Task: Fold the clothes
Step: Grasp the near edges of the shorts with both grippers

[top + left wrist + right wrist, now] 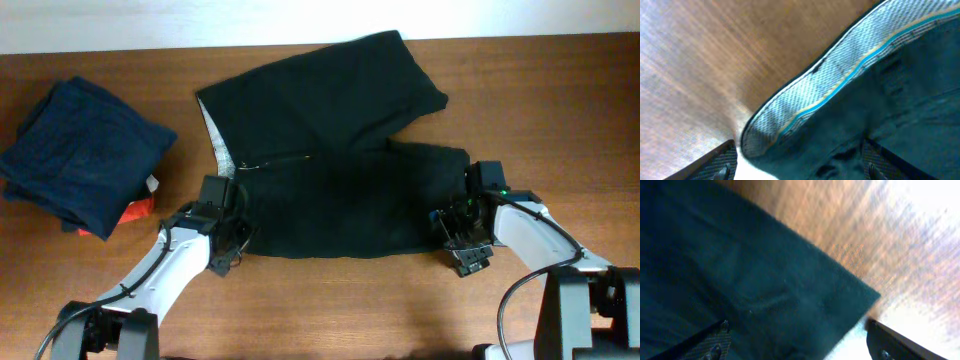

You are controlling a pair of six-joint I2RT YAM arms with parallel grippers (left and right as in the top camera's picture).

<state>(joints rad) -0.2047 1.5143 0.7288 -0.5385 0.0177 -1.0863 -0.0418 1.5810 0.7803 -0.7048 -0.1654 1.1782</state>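
Observation:
The black shorts point(330, 150) lie spread on the wooden table, one leg reaching to the far right, the other across the middle. The pale grey waistband lining point(218, 140) shows along the left edge. My left gripper point(232, 238) is open at the shorts' near left corner; in the left wrist view its fingers straddle the waistband corner point(805, 107). My right gripper point(458, 240) is open at the near right corner of the lower leg; in the right wrist view the black hem corner point(790, 300) lies between its fingers.
A folded navy-blue garment point(80, 155) lies at the left, with a small red cloth point(138, 210) poking out beneath it. The table's far edge point(120, 50) runs along the top.

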